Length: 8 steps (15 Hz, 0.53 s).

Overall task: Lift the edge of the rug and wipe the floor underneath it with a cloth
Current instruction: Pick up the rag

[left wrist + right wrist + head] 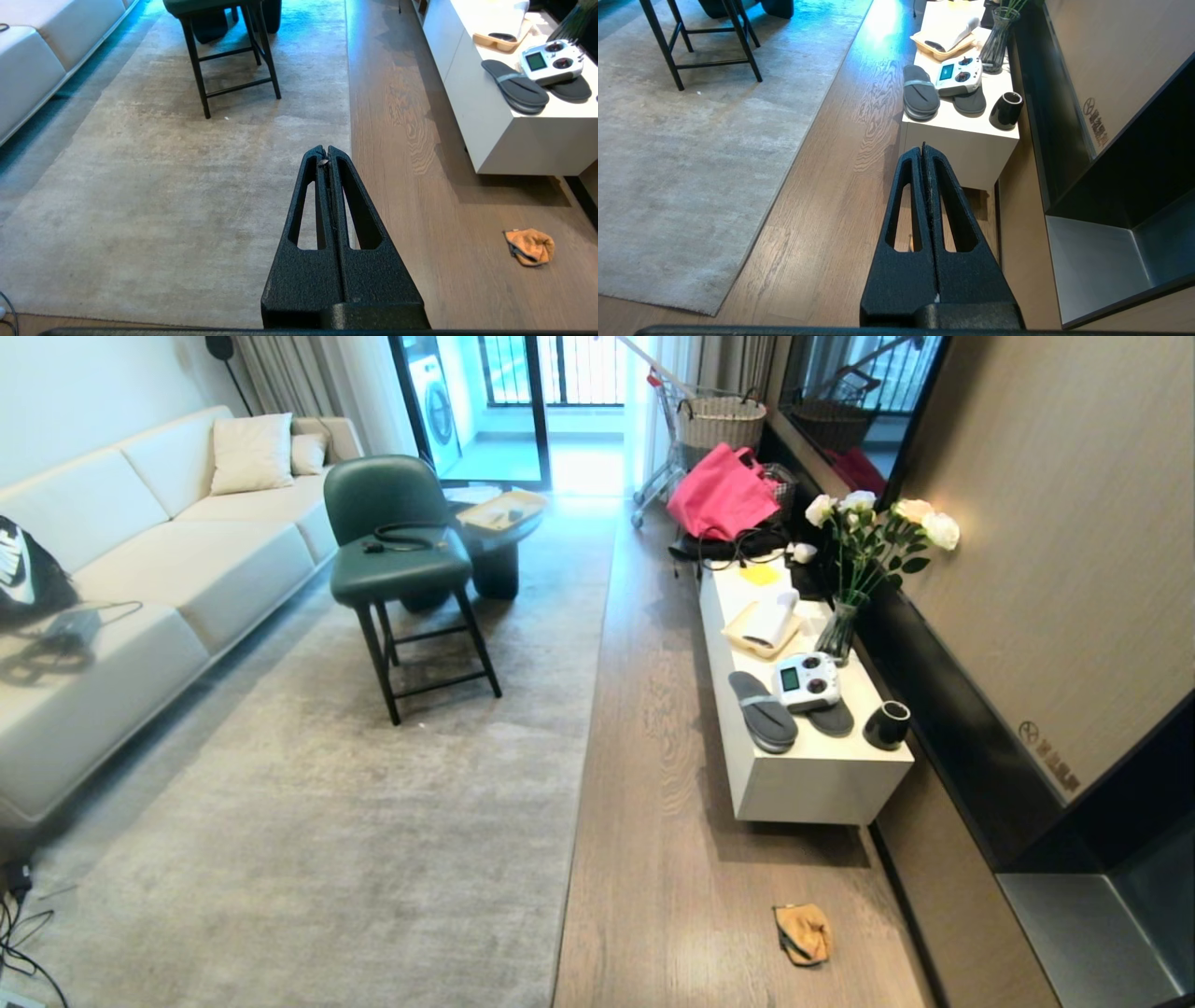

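The large pale grey, mottled short-pile rug point(327, 821) lies flat over the light brown wood-plank floor point(653, 784), and its long straight edge point(581, 737) runs from about six o'clock up toward twelve in the head view, leaving a bare strip of planks between it and the low white rectangular cabinet point(822, 784) at roughly two o'clock. The small fluffy mustard-orange microfibre cloth point(803, 933), crumpled with dark trim showing, sits on that bare strip at about five o'clock, just beyond the cabinet's near end and well apart from the rug edge, so it is within reach before any lifting starts. Neither arm shows in the head view. In its wrist view the left gripper point(325, 151) hangs above the rug near its edge, fingers clenched together on nothing; the right gripper point(923, 150) hangs over the planks before the cabinet, likewise pressed closed and empty. Judged from this, nothing has been grasped and the rug edge is not yet raised.
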Tool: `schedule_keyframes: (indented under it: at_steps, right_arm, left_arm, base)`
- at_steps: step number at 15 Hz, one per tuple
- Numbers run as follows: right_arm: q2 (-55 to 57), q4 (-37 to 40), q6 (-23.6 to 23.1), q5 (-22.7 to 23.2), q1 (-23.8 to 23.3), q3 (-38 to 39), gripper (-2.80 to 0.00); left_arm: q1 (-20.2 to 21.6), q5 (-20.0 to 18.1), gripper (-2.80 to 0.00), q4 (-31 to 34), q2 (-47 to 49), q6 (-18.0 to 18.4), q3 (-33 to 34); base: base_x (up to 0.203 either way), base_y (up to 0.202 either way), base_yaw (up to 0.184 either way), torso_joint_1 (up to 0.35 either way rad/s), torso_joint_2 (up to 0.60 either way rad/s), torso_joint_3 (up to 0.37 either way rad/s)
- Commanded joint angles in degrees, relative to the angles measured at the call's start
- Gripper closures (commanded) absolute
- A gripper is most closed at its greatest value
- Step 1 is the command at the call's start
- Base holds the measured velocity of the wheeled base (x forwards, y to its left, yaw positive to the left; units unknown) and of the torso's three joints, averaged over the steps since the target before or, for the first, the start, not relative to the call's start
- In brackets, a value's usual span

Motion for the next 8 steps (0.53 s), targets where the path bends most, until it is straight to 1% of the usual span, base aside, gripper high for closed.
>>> schedule_keyframes:
  at_steps: [1,8]
  right_arm:
    - [0.07,-0.02,-0.08,0.05,0.02,0.00,0.00]
    - [0.07,-0.02,-0.08,0.05,0.02,0.00,0.00]
  left_arm:
    - [0.00,0.00,0.00,0.06,0.00,-0.05,0.00]
    - [0.00,0.00,0.00,-0.02,0.00,-0.05,0.00]
  base:
    - [0.000,0.000,0.000,-0.134,0.31,0.190]
    - [0.000,0.000,0.000,-0.139,0.36,0.217]
